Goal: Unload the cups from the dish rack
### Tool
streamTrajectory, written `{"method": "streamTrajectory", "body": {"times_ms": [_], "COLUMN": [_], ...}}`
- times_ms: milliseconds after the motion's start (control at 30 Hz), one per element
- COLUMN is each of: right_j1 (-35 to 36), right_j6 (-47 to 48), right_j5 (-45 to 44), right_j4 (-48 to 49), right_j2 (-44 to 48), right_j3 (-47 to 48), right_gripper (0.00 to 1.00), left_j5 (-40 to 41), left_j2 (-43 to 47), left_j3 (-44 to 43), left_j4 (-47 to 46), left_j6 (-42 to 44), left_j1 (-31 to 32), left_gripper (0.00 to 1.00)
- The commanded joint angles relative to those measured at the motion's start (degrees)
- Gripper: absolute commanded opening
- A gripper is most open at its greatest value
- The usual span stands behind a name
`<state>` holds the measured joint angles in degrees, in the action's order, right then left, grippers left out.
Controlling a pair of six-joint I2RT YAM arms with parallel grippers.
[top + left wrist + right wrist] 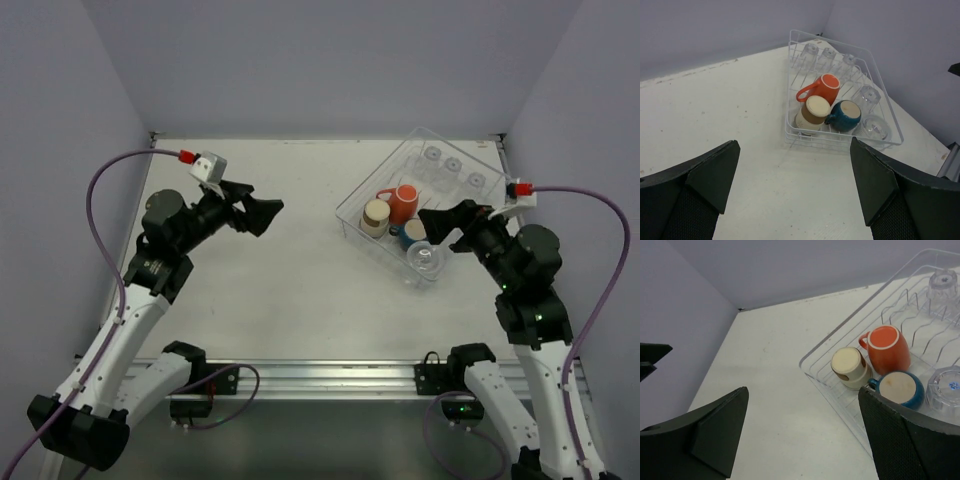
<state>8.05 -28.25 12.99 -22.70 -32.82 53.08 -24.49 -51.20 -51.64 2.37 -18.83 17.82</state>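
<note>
The clear dish rack (352, 212) stands at the table's back right. Inside lie an orange-red mug (403, 202), a beige cup (376, 215) and a dark blue cup (413, 234), with clear tumblers (426, 258) near the front and along the back (453, 166). My right gripper (437, 230) hovers open over the rack's near corner, beside the blue cup (899, 388). My left gripper (262, 205) is open above the table's left half and faces the rack (790, 75) from a distance. In both wrist views nothing sits between the fingers.
Lilac walls close the table at the back and on both sides. An aluminium rail (320, 378) with the arm bases runs along the near edge. Purple cables (100, 190) loop from each wrist. Bare white tabletop (290, 280) lies between the arms.
</note>
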Motion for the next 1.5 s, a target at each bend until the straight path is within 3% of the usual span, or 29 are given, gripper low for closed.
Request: {"method": "streamTrajectory", "body": {"times_ms": [0, 367, 800, 1233, 1467], "right_j1": [0.38, 3.11, 2.93, 2.76, 2.76], "right_j6": [1.44, 9.0, 18.84, 19.9, 20.78], "right_j5": [-1.3, -17.82, -9.66, -11.67, -12.82], "right_j4": [-0.33, 1.6, -1.56, -2.26, -3.93], "right_j2": [-6.72, -29.65, -56.1, -66.22, -70.36], "right_j3": [1.15, 8.78, 24.08, 27.43, 31.03], "right_gripper": [0.94, 0.96, 0.95, 0.99, 0.92], "left_j5": [0.58, 2.61, 8.23, 8.93, 9.37], "left_j2": [0.22, -0.3, -0.39, -0.74, -1.36], "left_j3": [1.62, 4.0, 3.74, 3.56, 3.39], "left_j4": [0.61, 0.97, 3.16, 3.25, 3.25], "left_j6": [1.6, 2.75, 5.38, 5.65, 5.82], "left_j1": [0.37, 5.9, 9.16, 9.51, 9.51], "left_gripper": [1.0, 1.0, 1.0, 1.0, 1.0]}}
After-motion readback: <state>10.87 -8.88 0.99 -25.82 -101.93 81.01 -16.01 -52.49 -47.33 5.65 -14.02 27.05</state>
